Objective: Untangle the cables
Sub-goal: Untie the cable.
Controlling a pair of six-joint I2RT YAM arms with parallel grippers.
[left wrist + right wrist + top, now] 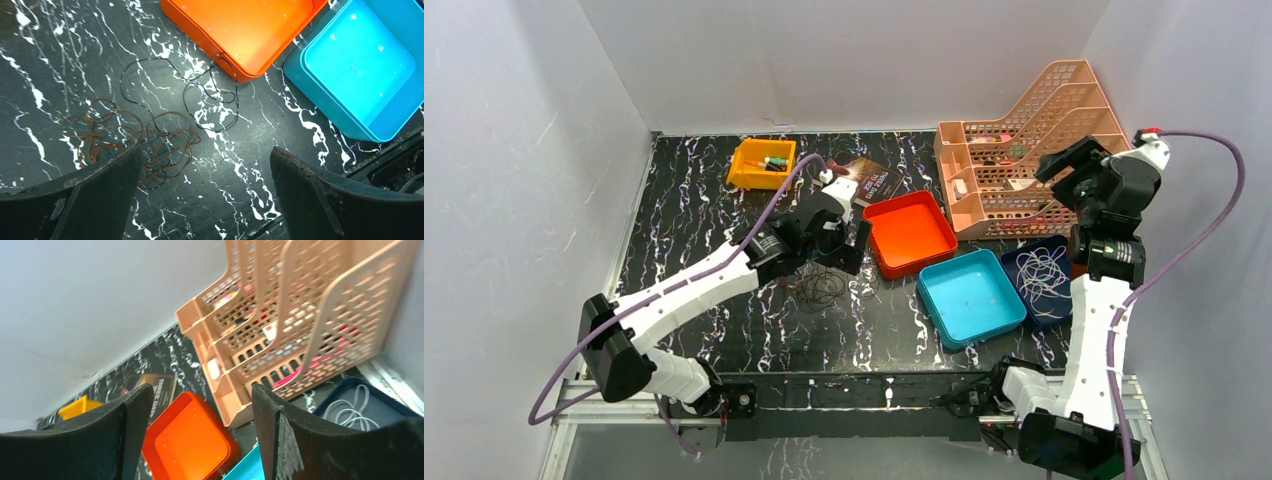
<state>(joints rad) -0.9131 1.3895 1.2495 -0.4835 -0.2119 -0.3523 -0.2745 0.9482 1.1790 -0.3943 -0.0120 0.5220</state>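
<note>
A brown cable lies in loose loops on the black marbled table, tangled with a thin black cable whose loops reach the orange tray's edge. In the top view the tangle lies just in front of my left gripper. In the left wrist view my left gripper is open and empty above the table, with the brown loops by its left finger. A whitish cable lies coiled in the dark blue tray. My right gripper is raised high, open and empty.
An orange tray and a cyan tray sit right of the tangle. A peach file rack stands at the back right. A yellow bin and a book are at the back. White walls enclose the table.
</note>
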